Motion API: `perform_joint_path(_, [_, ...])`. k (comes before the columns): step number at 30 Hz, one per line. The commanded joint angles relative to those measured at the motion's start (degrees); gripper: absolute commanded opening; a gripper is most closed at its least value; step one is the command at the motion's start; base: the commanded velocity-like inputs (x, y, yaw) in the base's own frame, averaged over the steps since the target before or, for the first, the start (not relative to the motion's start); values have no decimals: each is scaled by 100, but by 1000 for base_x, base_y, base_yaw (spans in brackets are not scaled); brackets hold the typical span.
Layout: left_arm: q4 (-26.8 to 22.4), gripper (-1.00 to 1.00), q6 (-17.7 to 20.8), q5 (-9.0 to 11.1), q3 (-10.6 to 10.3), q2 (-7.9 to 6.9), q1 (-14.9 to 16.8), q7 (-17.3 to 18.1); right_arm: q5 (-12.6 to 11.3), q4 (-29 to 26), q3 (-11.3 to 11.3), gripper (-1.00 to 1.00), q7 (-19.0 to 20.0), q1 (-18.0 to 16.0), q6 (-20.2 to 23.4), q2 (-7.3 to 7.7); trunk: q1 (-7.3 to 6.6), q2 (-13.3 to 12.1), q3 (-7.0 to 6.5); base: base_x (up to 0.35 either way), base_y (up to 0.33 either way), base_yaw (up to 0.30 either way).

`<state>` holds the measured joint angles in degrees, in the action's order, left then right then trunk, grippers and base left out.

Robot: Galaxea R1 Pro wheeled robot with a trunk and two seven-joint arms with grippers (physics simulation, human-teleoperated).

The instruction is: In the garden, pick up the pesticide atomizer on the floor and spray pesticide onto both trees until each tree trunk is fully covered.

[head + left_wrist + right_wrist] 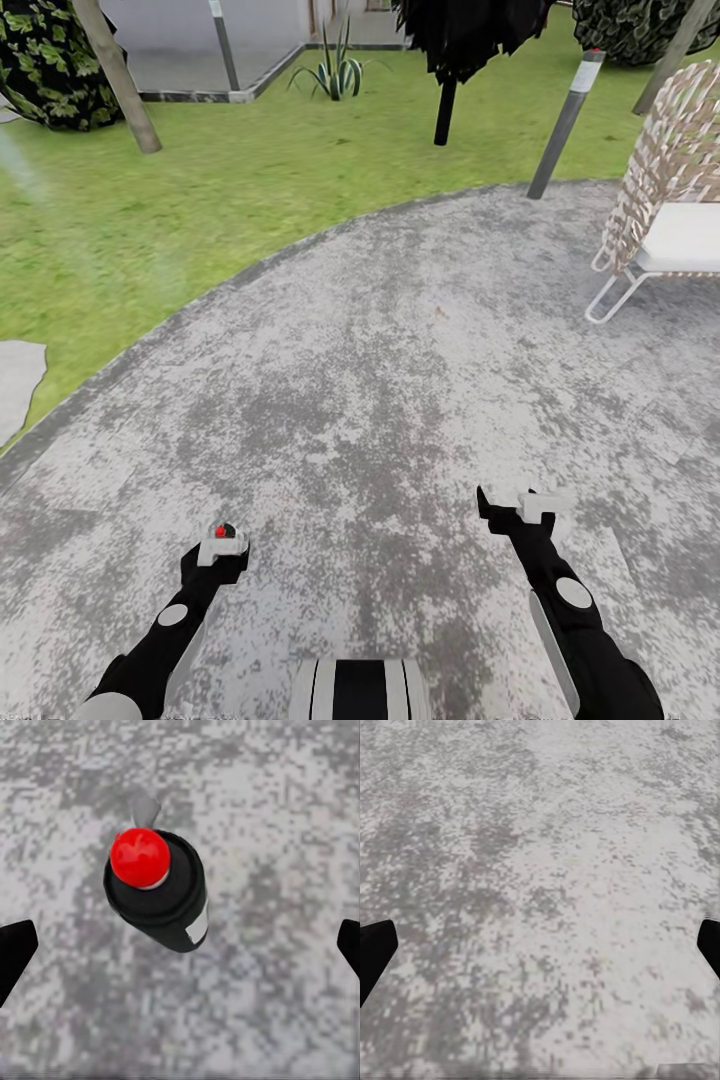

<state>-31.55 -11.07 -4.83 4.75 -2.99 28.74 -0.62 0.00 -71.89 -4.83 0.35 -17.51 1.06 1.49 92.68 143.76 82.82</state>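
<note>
The pesticide atomizer (156,886), a small black sprayer with a red top and a white patch, stands on the grey paving. My left gripper (180,949) hangs over it, open, its dark fingertips (15,952) wide apart on either side and not touching it. From the head camera, the atomizer's red spot (222,530) peeks out just beyond the left gripper (222,548). My right gripper (535,500) is open over bare paving (540,870). One pale grey-brown tree trunk (118,75) leans on the lawn far left; another tree trunk (678,45) shows at the far right.
A white woven chair (665,200) stands on the paving at right, a grey bollard (565,120) beside it. A black-trunked dark tree (445,105), a spiky plant (335,72) and bushes (45,60) line the lawn (150,220) beyond.
</note>
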Motion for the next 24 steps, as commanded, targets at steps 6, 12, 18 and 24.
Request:
perform_joint_path(6, [-1, 100, 0, 0, 0, 0, 0, 0, 0, 0, 5, 100, 0, -1, 0, -4, 5, 3, 45, 0, 0, 0])
perform_joint_path(12, [3, 100, -7, 0, -16, 5, 0, 0, -2, -7, 1, 100, 0, 1, 0, -2, 5, 3, 45, 0, 0, 0])
perform_joint_path(18, [8, 100, -1, 0, -2, 5, 0, 0, 0, -9, 0, 100, 0, 2, 0, 0, 5, 3, 45, 98, 68, 0])
perform_joint_path(24, [8, 100, 0, 0, -15, 8, 0, 0, -4, -16, 0, 100, 0, 1, 0, 0, 5, 3, 45, 46, 36, 0])
